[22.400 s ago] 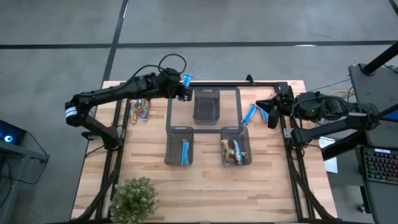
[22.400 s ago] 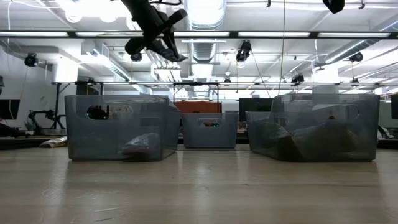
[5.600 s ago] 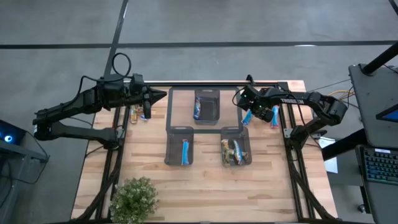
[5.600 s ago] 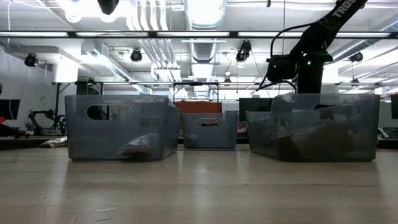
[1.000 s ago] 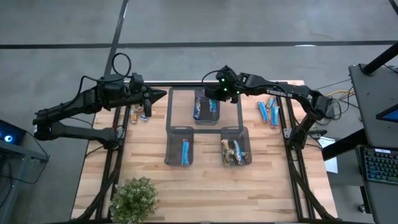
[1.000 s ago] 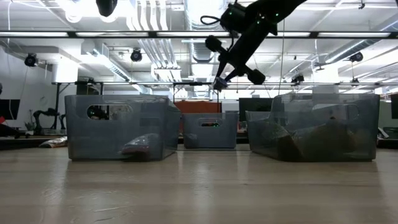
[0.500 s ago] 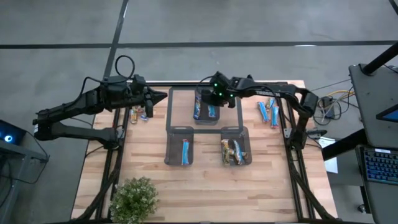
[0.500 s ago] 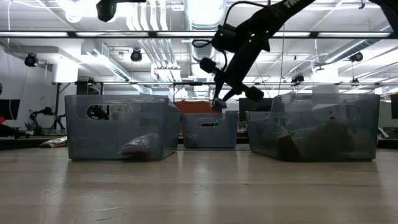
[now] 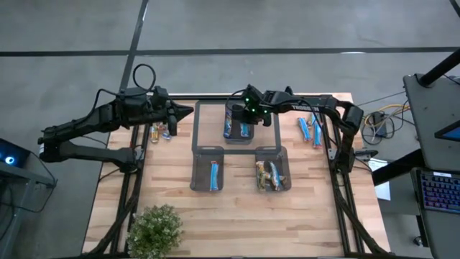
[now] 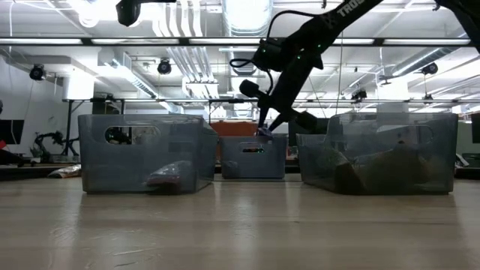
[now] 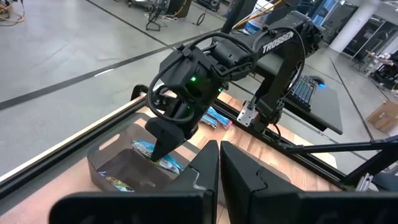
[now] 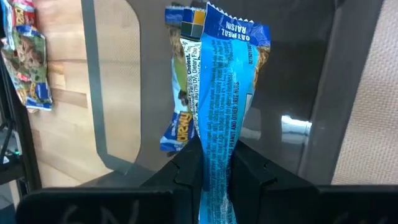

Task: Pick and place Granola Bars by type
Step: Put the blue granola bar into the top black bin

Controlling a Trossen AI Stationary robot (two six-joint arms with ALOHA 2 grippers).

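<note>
While the wooden table [image 9: 237, 208] carries three grey bins, the right arm reaches from the table's right edge across to the far bin [image 9: 238, 121], which stands near the middle of the far edge. Two more bins sit nearer the front edge: the left bin [image 9: 208, 167] holds a single blue bar, and the right bin [image 9: 272, 168] holds a heap of mixed bars. A potted plant [image 9: 154, 228] stands at the front left corner. The left arm waits over the far left part of the table, its left gripper [image 9: 185, 111] pointing toward the far bin with the fingers pressed together on nothing. The right gripper [image 9: 246, 124] hangs over the far bin, its fingers clamped on the middle of a blue granola bar [image 12: 225, 106] that lies roughly level between them above the bin's floor. Another blue bar [image 9: 228, 128] already lies inside that bin, just beside the held one. A few loose bars [image 9: 162, 130] lie on the table near the far left corner, and a pair of blue bars [image 9: 310, 129] lies near the right edge.
</note>
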